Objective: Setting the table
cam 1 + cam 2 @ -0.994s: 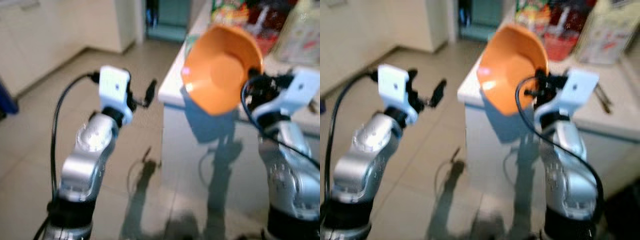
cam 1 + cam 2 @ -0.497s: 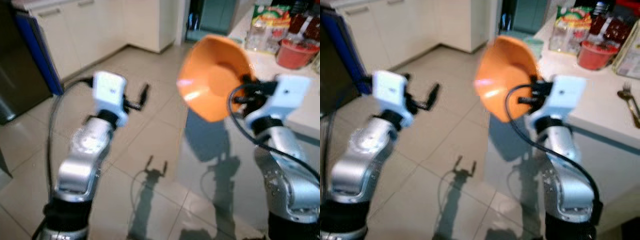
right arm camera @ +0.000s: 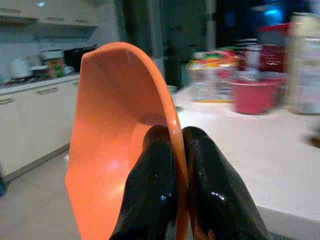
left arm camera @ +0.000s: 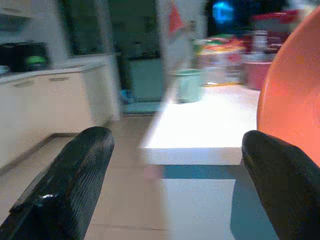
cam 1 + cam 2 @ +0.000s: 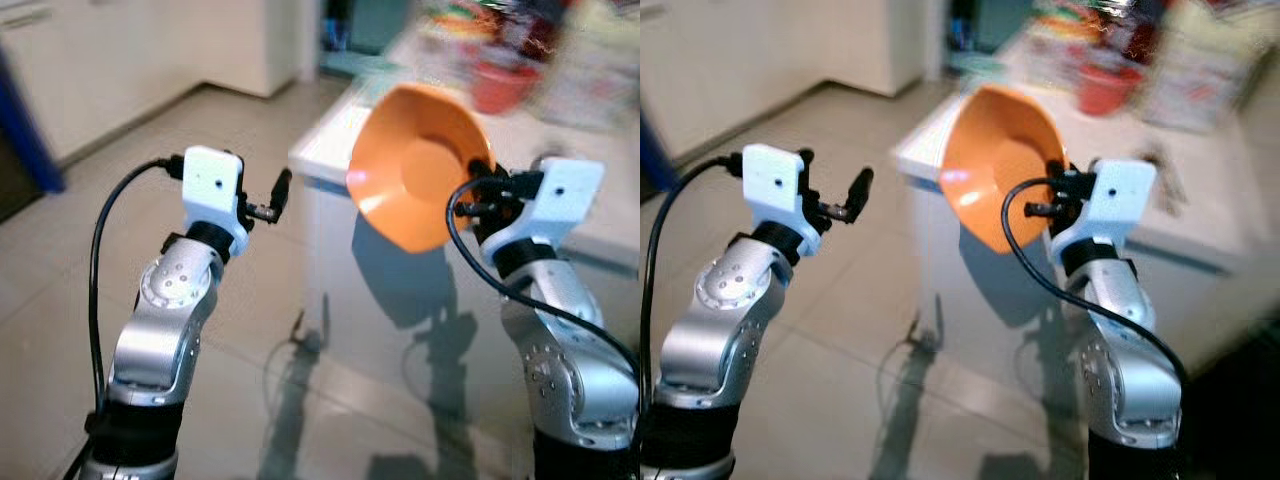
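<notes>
The right end effector (image 3: 177, 175) pinches the rim of an orange bowl (image 5: 420, 165), one black finger inside and one outside, holding it tipped on edge in the air above the tiled floor (image 5: 60, 300), just before the near corner of the white surface (image 5: 1200, 225). The left end effector (image 5: 270, 205) hangs raised beside it, fingers (image 4: 65, 185) spread apart and holding nothing. On the surface stand a red bowl (image 3: 252, 95), a pale green cup (image 4: 187, 85) and blurred packages.
</notes>
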Robot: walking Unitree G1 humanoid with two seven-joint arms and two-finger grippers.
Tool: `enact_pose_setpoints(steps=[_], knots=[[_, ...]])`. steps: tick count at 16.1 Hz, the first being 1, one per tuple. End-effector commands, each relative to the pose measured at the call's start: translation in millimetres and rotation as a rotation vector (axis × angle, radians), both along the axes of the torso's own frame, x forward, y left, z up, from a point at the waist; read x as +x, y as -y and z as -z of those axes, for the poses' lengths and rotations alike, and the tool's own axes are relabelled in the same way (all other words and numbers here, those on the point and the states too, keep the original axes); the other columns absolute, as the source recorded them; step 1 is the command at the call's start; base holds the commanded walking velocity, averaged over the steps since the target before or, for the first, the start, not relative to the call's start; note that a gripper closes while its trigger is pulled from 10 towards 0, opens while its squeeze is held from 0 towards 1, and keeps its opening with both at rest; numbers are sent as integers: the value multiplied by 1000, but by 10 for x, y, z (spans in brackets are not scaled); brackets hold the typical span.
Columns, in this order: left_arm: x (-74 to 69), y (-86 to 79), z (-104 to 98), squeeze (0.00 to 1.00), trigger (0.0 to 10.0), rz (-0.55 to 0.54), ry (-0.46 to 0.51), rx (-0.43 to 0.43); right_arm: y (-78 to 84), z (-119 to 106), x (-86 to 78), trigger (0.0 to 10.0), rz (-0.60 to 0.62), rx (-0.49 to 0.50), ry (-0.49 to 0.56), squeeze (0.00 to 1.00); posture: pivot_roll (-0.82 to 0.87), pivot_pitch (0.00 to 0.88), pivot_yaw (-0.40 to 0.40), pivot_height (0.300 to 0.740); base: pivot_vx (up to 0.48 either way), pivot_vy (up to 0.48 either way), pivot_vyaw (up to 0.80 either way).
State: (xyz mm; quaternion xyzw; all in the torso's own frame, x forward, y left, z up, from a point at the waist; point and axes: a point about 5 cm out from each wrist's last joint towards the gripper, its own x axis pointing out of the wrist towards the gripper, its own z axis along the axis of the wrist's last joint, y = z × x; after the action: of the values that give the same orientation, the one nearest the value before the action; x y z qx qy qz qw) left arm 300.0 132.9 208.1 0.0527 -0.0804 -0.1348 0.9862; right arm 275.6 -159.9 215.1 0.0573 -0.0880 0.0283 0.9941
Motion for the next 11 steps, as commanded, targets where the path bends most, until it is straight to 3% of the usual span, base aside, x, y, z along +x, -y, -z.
enact_pose_setpoints(steps=[1,4,11], knots=[[-9,88,-25,0,10000,31,14,3,94,-88,-31,10000,43,2,46,0,-51,0,-11,740,0,-405,-800],[-5,87,-28,0,10000,28,15,2,94,-84,-26,10000,44,5,43,0,-52,0,-12,740,0,-405,-725],[24,119,-50,0,10000,31,21,-2,156,-134,-31,10000,74,19,76,0,-67,0,1,740,0,-406,0]])
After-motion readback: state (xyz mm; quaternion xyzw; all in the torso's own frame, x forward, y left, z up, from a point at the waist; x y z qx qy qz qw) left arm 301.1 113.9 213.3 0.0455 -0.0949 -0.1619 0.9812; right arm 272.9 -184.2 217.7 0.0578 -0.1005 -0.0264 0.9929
